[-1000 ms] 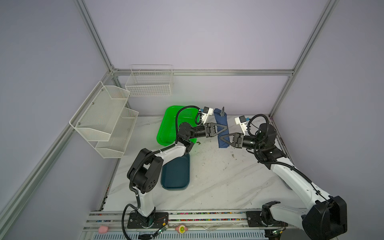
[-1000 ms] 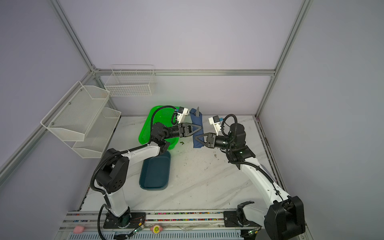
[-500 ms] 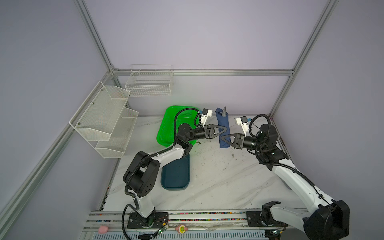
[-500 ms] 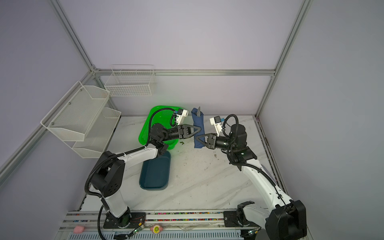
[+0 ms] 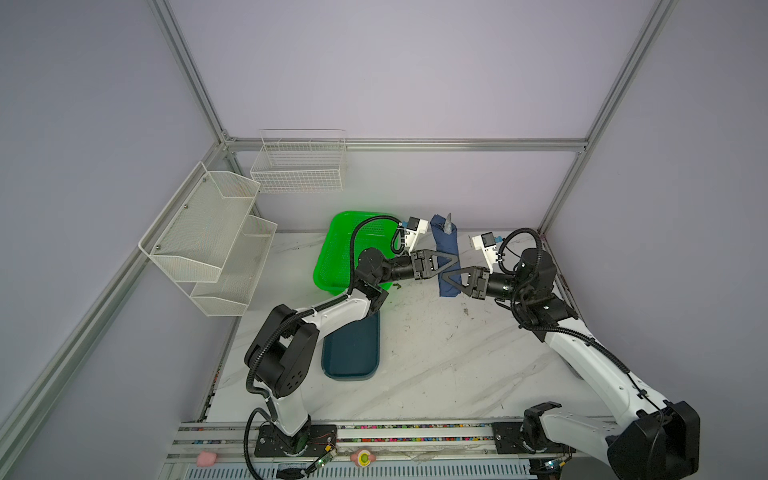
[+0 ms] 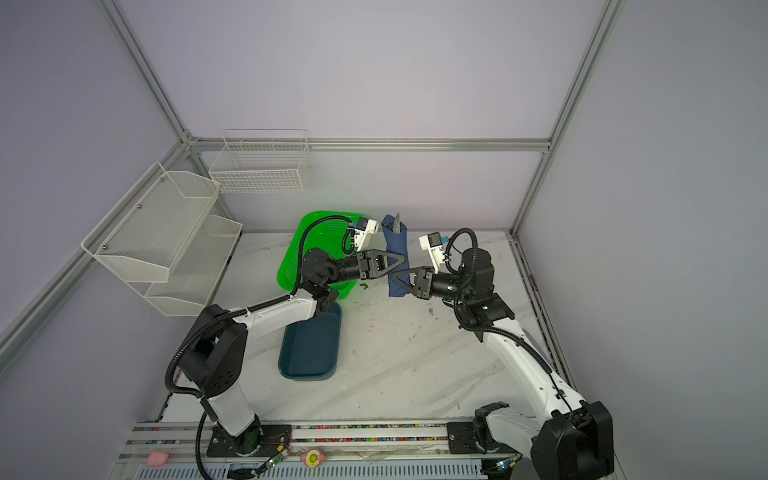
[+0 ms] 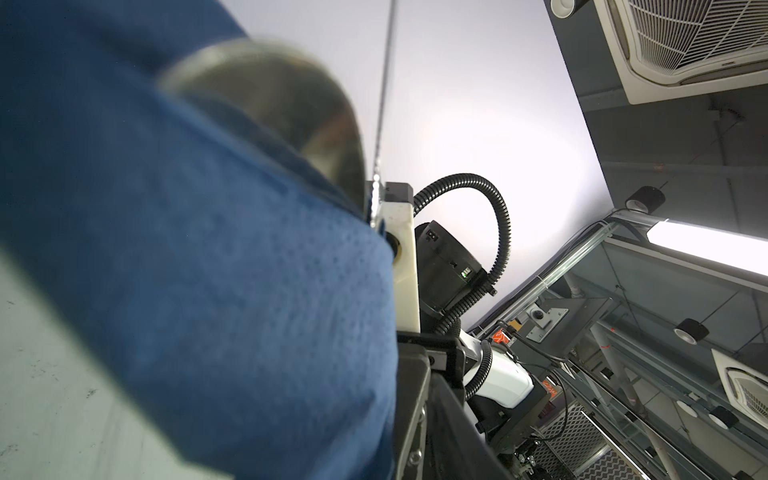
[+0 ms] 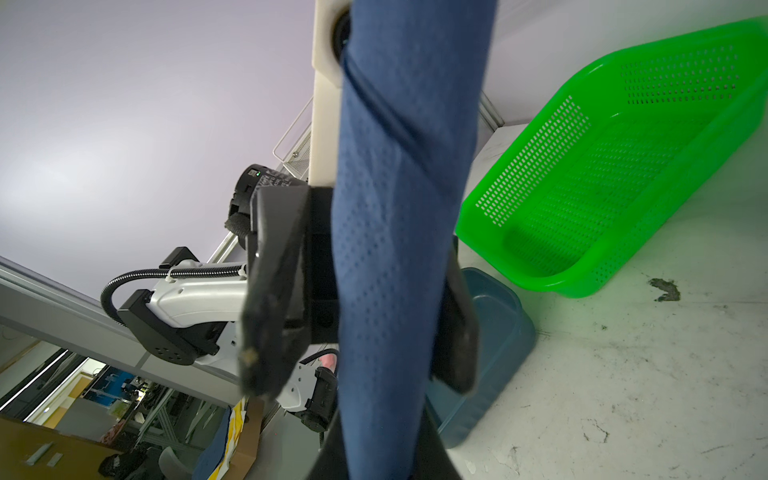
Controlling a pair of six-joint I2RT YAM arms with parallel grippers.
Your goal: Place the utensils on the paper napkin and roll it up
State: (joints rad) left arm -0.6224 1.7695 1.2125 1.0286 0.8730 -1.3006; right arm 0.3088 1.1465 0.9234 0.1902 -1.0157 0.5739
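Note:
The paper napkin point(image 5: 444, 245) point(image 6: 397, 245) is a navy roll held nearly upright above the back of the table. A silver utensil tip point(image 5: 448, 222) pokes out of its top, and a spoon bowl point(image 7: 291, 112) shows at the roll's end in the left wrist view. My left gripper point(image 5: 451, 262) point(image 6: 401, 258) is closing on the roll's middle from the left, its fingers point(image 8: 270, 311) on either side of it. My right gripper point(image 5: 446, 277) point(image 8: 382, 465) is shut on the lower part from the right. The rest of the utensils are hidden inside the napkin point(image 8: 395, 208).
A bright green perforated basket point(image 5: 353, 253) leans at the back, left of the roll. The dark teal tray point(image 5: 353, 349) lies on the table under the left arm. White mesh shelves point(image 5: 208, 237) and a wire basket point(image 5: 299, 162) hang on the walls.
The left jaws widened around the roll half a second ago and are now closing on it again. The right gripper kept its grip, and the roll barely shifted.

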